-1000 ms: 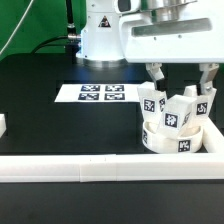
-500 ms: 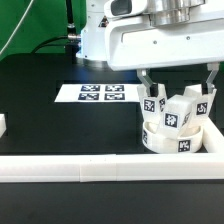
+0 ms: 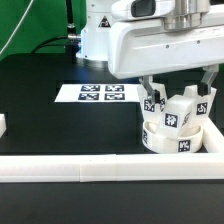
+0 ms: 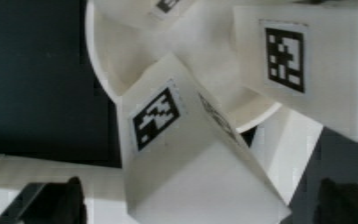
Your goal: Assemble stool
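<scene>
The stool stands at the exterior view's right: a round white seat disc (image 3: 170,138) with three white tagged leg blocks standing in it. One is at the left (image 3: 153,102), one in the middle (image 3: 180,112) and one at the right (image 3: 203,104). My gripper (image 3: 179,92) is open just above them, with one finger (image 3: 148,88) at the left leg and the other (image 3: 210,82) at the right leg. In the wrist view a tagged leg block (image 4: 176,125) stands between the dark fingertips (image 4: 48,203) of my gripper (image 4: 194,206), with gaps on both sides. A second leg (image 4: 291,55) and the seat disc (image 4: 131,40) show beyond it.
A long white border rail (image 3: 90,168) runs along the front, turning up at the right beside the stool (image 3: 214,142). The marker board (image 3: 92,93) lies flat at mid-table. A small white block (image 3: 2,124) sits at the left edge. The robot base (image 3: 100,35) stands behind.
The hand has turned over the stool and fills more of the exterior view. The fingers still sit beside the legs. The stool has not moved.
</scene>
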You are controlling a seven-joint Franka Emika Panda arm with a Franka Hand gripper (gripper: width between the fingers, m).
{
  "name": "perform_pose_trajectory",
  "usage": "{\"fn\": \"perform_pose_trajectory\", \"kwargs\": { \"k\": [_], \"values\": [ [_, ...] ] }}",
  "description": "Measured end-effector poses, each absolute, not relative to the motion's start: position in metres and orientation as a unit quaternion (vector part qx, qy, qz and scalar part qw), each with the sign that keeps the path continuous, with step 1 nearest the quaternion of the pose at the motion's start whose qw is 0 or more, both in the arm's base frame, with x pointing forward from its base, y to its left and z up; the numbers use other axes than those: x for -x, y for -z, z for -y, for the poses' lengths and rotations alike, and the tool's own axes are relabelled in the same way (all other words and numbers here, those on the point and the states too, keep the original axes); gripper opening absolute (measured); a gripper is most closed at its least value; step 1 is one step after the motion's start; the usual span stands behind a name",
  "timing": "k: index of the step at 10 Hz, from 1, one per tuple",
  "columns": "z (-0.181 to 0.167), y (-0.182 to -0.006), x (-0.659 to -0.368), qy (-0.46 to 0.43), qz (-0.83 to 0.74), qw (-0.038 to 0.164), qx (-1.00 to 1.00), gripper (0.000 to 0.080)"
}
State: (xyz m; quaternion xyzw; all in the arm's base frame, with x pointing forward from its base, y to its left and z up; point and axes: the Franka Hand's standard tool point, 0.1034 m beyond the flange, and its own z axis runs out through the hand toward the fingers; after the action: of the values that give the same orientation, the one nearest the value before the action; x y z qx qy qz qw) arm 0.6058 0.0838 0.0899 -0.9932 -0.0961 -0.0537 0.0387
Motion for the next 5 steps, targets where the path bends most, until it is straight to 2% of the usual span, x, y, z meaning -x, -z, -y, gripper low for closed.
{"fn": "perform_pose_trajectory", "kwargs": {
  "k": [5],
  "values": [
    [-0.0763, -0.0875, -0.6055, 0.052, 0.298, 0.003, 0.953, 0.0649]
  ]
}}
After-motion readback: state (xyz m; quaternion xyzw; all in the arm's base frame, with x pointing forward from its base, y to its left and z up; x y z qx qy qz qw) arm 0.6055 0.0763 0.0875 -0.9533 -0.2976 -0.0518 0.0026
